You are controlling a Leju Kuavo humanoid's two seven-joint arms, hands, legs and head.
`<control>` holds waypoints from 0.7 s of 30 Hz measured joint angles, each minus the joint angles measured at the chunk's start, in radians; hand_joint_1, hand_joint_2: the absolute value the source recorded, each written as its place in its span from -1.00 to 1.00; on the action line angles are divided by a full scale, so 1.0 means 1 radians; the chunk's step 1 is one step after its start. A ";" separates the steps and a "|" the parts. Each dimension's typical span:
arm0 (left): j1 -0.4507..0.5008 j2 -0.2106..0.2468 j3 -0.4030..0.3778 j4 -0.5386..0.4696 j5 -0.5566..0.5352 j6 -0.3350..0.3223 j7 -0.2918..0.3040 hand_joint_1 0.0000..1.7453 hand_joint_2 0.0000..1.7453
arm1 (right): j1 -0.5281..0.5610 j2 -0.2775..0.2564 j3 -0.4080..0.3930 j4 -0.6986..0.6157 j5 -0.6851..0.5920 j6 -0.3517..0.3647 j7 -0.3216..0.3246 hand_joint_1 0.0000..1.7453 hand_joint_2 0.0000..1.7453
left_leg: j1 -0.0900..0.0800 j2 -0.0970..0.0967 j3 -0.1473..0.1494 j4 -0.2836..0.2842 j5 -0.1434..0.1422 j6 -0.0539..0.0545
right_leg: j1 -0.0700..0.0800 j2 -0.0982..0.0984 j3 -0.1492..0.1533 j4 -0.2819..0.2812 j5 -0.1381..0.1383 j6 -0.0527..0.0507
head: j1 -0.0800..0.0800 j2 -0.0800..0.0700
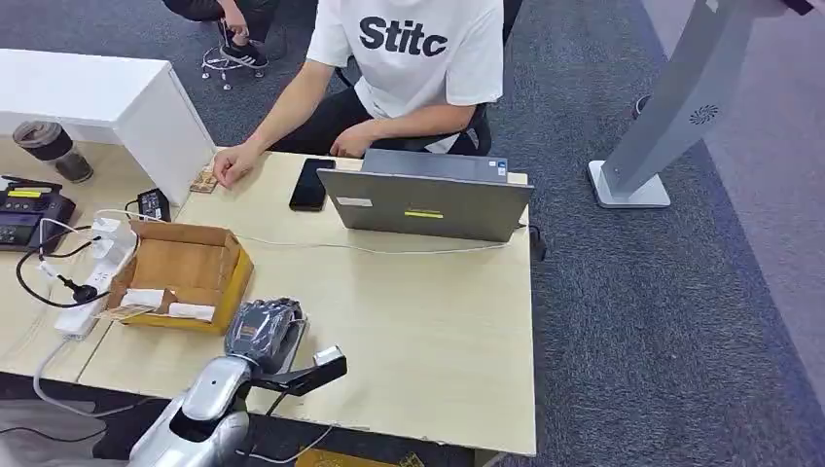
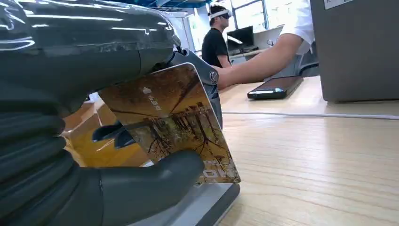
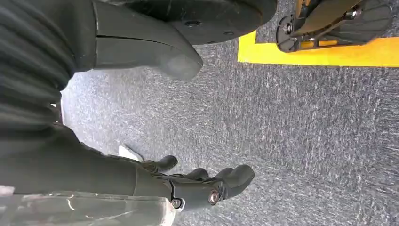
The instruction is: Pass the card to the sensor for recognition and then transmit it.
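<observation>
One brown autumn-print plastic card [image 2: 171, 125] pinched in the left hand [image 1: 261, 329] over the light wooden tabletop [image 1: 428, 321]; right hand [image 3: 188, 183] hangs empty, fingers loosely spread.

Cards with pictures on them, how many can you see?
2. One card is held in the robot's left hand; another card lies by the person's hand. The box may hide more.
</observation>
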 joint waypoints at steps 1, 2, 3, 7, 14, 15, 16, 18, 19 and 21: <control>0.000 0.002 -0.001 0.000 0.000 -0.001 0.003 1.00 1.00 | 0.000 0.000 -0.001 0.000 0.000 0.000 0.000 -1.00 1.00 | 0.000 0.000 0.000 0.000 0.000 0.000 | 0.000 0.000 0.000 0.000 0.000 0.000 | 0.000 0.000; 0.000 0.003 -0.001 -0.001 -0.001 -0.002 0.005 1.00 1.00 | 0.000 0.000 -0.002 0.000 0.000 0.000 0.000 -1.00 1.00 | 0.000 0.000 0.001 0.000 0.000 0.000 | 0.000 0.000 0.000 0.000 0.000 0.000 | 0.000 0.000; 0.001 0.007 -0.002 -0.002 -0.001 -0.002 0.005 1.00 1.00 | 0.000 0.000 -0.002 0.000 0.000 0.000 0.000 -1.00 1.00 | 0.000 0.000 0.001 0.000 0.000 0.000 | 0.000 0.000 0.001 0.000 0.000 0.000 | 0.000 0.000; 0.002 0.011 -0.003 -0.003 -0.003 -0.010 0.008 1.00 1.00 | 0.000 0.001 -0.007 0.000 0.001 0.001 0.004 -1.00 1.00 | 0.000 0.000 0.002 0.000 0.000 0.000 | 0.000 0.000 0.002 0.000 0.000 0.000 | 0.000 0.000; -0.001 0.015 -0.003 -0.003 0.001 -0.011 0.008 1.00 1.00 | 0.000 0.002 -0.008 0.000 0.009 0.002 0.005 -1.00 1.00 | 0.000 0.000 0.004 0.000 0.000 0.000 | 0.000 0.000 0.004 0.000 0.000 0.000 | 0.000 0.000; -0.002 0.015 -0.003 -0.003 0.002 -0.011 0.008 1.00 1.00 | 0.000 0.002 -0.008 0.000 0.009 0.002 0.005 -1.00 1.00 | 0.000 0.000 0.004 0.000 0.000 0.000 | 0.000 0.000 0.004 0.000 0.000 0.000 | 0.000 0.000; -0.003 0.015 -0.003 -0.003 0.003 -0.011 0.008 1.00 1.00 | 0.000 0.002 -0.008 0.000 0.009 0.002 0.005 -1.00 1.00 | 0.000 0.000 0.004 0.000 0.000 0.000 | 0.000 0.000 0.004 0.000 0.000 0.000 | 0.000 0.000; -0.003 0.015 -0.003 -0.003 0.003 -0.011 0.008 1.00 1.00 | 0.000 0.002 -0.008 0.000 0.009 0.002 0.005 -1.00 1.00 | 0.000 0.000 0.004 0.000 0.000 0.000 | 0.000 0.000 0.004 0.000 0.000 0.000 | 0.000 0.000; -0.003 0.015 -0.003 -0.003 0.003 -0.011 0.008 1.00 1.00 | 0.000 0.002 -0.008 0.000 0.009 0.002 0.005 -1.00 1.00 | 0.000 0.000 0.004 0.000 0.000 0.000 | 0.000 0.000 0.004 0.000 0.000 0.000 | 0.000 0.000; -0.004 0.015 -0.003 -0.003 0.003 -0.011 0.008 1.00 1.00 | 0.000 0.002 -0.008 0.000 0.009 0.002 0.005 -1.00 1.00 | 0.000 0.000 0.004 0.000 0.000 0.000 | 0.000 0.000 0.004 0.000 0.000 0.000 | 0.000 0.000</control>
